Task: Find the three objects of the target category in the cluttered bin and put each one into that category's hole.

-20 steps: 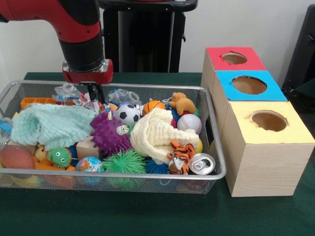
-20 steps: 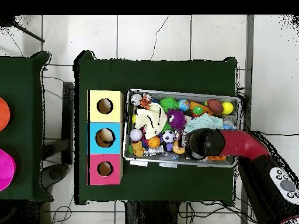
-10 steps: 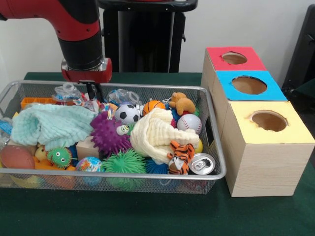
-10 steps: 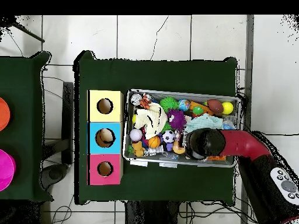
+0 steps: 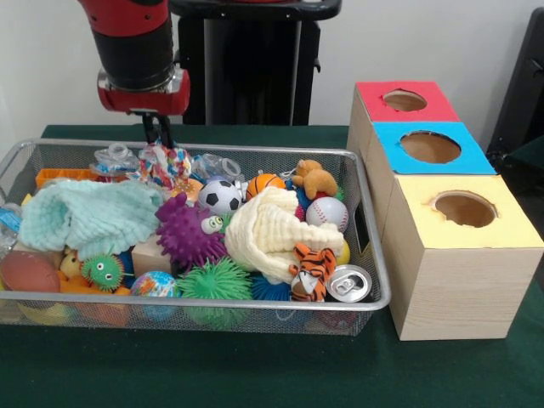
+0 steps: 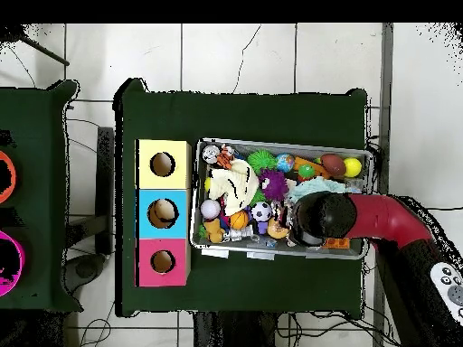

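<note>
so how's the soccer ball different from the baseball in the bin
The soccer ball is white with black patches; the baseball is white with red stitching. The soccer ball lies mid-bin beside the purple spiky toy, while the baseball sits toward the wooden boxes, against the cream cloth. Both are small, round and lying loose.

Front view: wire bin (image 5: 374,289) of toys lies left of three holed boxes (image 5: 463,255) on the table (image 5: 255,374)
</note>
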Motion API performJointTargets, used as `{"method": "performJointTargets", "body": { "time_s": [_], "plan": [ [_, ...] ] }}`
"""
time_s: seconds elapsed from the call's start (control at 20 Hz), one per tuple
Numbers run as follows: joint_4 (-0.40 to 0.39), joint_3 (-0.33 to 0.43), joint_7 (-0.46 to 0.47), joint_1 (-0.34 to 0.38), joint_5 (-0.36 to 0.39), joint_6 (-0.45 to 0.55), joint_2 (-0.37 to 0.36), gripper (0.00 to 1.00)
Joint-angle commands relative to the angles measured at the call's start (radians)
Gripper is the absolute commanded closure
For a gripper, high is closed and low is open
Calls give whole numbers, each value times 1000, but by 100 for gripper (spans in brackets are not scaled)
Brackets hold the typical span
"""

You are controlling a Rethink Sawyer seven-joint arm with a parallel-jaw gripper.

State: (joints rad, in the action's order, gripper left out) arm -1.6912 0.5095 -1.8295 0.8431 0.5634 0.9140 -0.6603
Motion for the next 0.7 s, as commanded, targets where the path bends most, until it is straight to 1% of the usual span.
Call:
{"method": "performJointTargets", "body": {
  "time_s": [0.05,0.3,0.55,0.7],
  "plan": [
    [-4,80,203,-29,-82,227,-119,100],
    [1,86,185,-44,-111,285,-157,100],
    [12,93,154,-61,-142,312,-151,100],
    [10,90,135,-76,-153,297,-145,100]
  ]
}}
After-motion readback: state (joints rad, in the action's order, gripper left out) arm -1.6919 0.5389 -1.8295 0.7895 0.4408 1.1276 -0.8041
